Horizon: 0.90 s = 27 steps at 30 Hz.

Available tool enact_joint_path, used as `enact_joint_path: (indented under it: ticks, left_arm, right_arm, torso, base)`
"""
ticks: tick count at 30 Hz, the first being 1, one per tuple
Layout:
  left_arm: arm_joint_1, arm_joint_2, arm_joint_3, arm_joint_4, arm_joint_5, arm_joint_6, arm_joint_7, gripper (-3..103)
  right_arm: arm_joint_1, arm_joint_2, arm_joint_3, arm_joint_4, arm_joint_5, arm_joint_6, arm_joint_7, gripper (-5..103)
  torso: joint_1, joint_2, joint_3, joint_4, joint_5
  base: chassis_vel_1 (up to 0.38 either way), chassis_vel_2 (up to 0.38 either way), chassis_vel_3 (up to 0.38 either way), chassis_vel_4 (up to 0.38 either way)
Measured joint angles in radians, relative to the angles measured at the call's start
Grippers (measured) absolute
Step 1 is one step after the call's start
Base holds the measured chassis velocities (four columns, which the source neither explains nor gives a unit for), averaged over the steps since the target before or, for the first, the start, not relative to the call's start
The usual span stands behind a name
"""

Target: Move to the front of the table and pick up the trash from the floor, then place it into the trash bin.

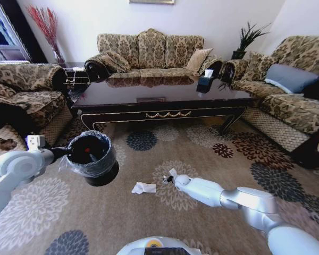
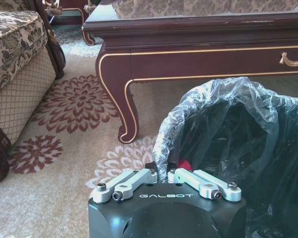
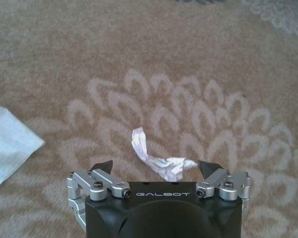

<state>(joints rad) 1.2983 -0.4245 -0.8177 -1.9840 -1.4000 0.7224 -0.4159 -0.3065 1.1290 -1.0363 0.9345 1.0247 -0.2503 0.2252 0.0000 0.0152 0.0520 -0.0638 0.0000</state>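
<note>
Here, right gripper (image 3: 159, 168) splayed around white scrap (image 3: 156, 157), bin (image 2: 238, 144) cropped

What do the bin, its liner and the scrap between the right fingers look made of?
Bin: looks like smooth black plastic, slightly glossy. Liner: thin clear plastic film, crinkled and shiny over the rim, gripped there by the left gripper. Scrap: likely crumpled paper or tissue, matte white with creases, lying on the carpet between the open fingers of the right gripper.
</note>
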Motion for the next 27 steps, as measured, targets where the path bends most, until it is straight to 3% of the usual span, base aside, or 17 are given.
enact_joint_path:
  ticks: [6,11,13,15,19,21,25,27]
  left_arm:
    - [0.002,0.000,0.000,0.000,0.002,0.000,-0.001,3]
    - [0.002,0.000,0.002,0.000,0.008,0.000,-0.001,3]
    - [0.002,0.000,0.003,0.000,0.011,0.000,-0.001,3]
    - [0.001,0.000,0.003,0.000,0.011,0.000,-0.001,3]
    - [-0.002,0.002,0.004,0.000,0.011,0.000,-0.001,3]
    - [-0.002,0.002,0.004,0.000,0.011,0.000,-0.001,3]
    - [-0.004,0.001,0.008,0.000,0.012,-0.001,-0.001,3]
    - [-0.004,0.001,0.009,0.000,0.012,-0.001,-0.001,3]
  right_arm:
    - [0.003,0.000,0.000,-0.012,-0.006,-0.001,-0.006,95]
    - [0.012,0.009,0.000,-0.034,-0.011,0.002,-0.016,89]
    - [0.016,0.012,0.000,-0.043,-0.011,0.003,-0.023,78]
    - [0.017,0.013,0.001,-0.045,-0.011,0.003,-0.024,78]
    - [0.018,0.008,0.001,-0.049,-0.013,-0.004,-0.029,56]
    - [0.017,0.006,0.001,-0.049,-0.013,-0.005,-0.031,56]
    - [0.010,0.003,0.002,-0.050,-0.019,-0.009,-0.040,35]
    - [0.009,0.003,0.002,-0.050,-0.020,-0.008,-0.042,35]
  torso:
    - [0.000,0.000,0.000,0.0004,0.0000]
    - [0.000,0.000,0.000,0.0004,0.0000]
    - [0.000,0.000,0.000,0.0004,0.0000]
    - [0.000,0.000,0.000,0.0004,0.0000]
    - [0.000,0.000,0.000,0.0003,0.0000]
    - [0.000,0.000,0.000,0.0003,0.0000]
    - [0.000,0.000,0.000,0.0003,0.0000]
    - [0.000,0.000,0.000,0.0004,0.0000]
  base:
    - [0.000,0.000,0.000,0.000]
    - [0.000,0.000,0.000,0.000]
    - [0.000,0.000,0.000,0.000]
    - [0.000,0.000,0.000,0.000]
    - [0.000,0.000,0.000,0.000]
    - [0.000,0.000,0.000,0.000]
    - [0.000,0.000,0.000,0.000]
    - [0.000,0.000,0.000,0.000]
